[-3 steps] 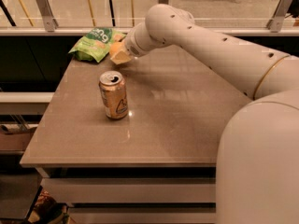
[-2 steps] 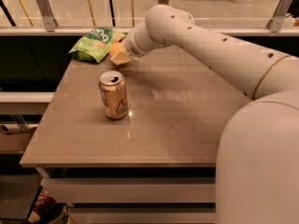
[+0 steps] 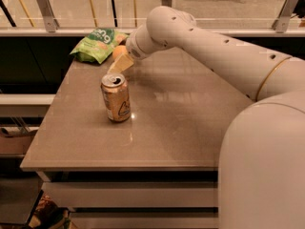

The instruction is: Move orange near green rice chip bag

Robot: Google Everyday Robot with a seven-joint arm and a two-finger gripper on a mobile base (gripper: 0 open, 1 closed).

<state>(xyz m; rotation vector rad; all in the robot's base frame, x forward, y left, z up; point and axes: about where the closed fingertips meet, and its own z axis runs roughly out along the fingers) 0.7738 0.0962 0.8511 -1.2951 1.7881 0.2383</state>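
The green rice chip bag [image 3: 96, 44] lies at the far left corner of the table. The orange [image 3: 119, 51] sits just right of the bag, only its top showing above my gripper. My gripper [image 3: 120, 64] reaches in from the right at the end of the white arm, its cream-coloured fingers right at the orange, close beside the bag. A tan-and-orange drink can [image 3: 116, 98] stands upright nearer the front, just below the gripper.
The grey table [image 3: 181, 123] runs to a front edge near the bottom and a left edge beside the can. A metal rail with glass [image 3: 47, 13] stands behind the table. My white arm and body fill the right side.
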